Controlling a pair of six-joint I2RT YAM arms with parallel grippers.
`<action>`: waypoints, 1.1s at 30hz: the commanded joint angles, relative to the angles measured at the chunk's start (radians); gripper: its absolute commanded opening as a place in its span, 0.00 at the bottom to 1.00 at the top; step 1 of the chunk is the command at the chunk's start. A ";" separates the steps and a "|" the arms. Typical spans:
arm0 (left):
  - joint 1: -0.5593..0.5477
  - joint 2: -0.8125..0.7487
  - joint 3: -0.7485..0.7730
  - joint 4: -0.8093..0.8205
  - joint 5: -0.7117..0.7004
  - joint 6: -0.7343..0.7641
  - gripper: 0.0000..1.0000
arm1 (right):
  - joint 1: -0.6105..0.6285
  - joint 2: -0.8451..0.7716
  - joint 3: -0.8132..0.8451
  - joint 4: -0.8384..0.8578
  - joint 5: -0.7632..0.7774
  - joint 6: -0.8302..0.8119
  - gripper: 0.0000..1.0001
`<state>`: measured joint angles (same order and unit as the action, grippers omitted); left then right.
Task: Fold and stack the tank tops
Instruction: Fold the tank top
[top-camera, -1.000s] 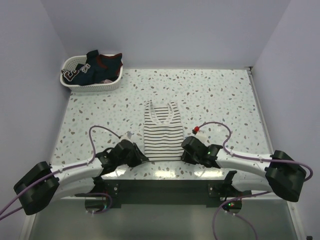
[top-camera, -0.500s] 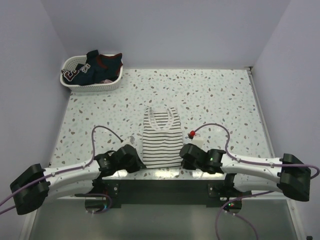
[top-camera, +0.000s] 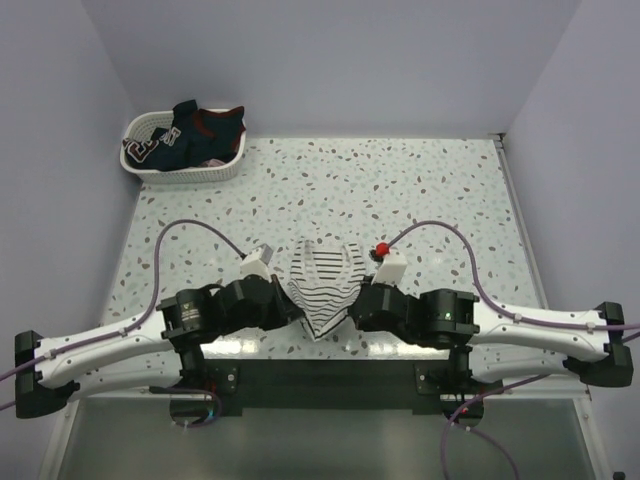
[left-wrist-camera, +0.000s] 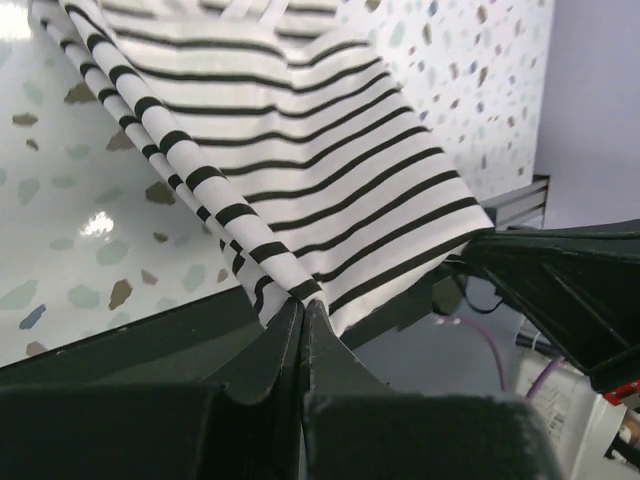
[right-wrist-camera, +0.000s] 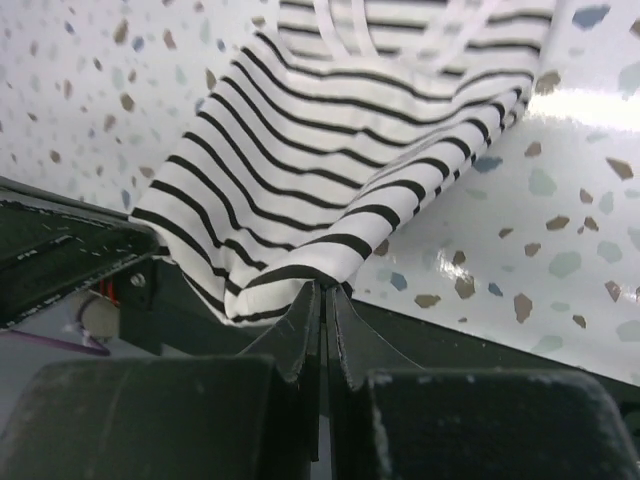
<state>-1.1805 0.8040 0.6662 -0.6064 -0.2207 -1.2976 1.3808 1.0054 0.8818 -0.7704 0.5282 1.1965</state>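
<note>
My left pincer (left-wrist-camera: 302, 300) and right pincer (right-wrist-camera: 325, 288) each pinch a corner of the striped top (top-camera: 322, 285), near edge seemingly off the bench (top-camera: 450, 200).

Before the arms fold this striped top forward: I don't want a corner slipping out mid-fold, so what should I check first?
1. Left end effector shut on a hem corner of the striped tank top: ok.
2. Right end effector shut on the other hem corner: ok.
3. Hem raised off the table, strap end lying on it: ok.
4. Hem level between the grips: not ok, it sags in the middle.
5. Both cloth layers pinched: cannot tell.
6. Other tank tops out of the path, in the basket: ok.
</note>
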 joint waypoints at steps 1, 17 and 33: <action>0.005 0.036 0.117 -0.073 -0.146 0.032 0.00 | -0.008 0.035 0.144 -0.105 0.163 -0.047 0.00; 0.545 0.346 0.239 0.316 0.121 0.348 0.00 | -0.612 0.287 0.239 0.189 -0.236 -0.431 0.00; 0.834 1.075 0.644 0.700 0.520 0.521 0.57 | -0.999 0.809 0.563 0.313 -0.464 -0.537 0.48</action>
<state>-0.3794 1.8599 1.2556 -0.0410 0.1616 -0.8310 0.4061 1.8149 1.4097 -0.4767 0.1043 0.6827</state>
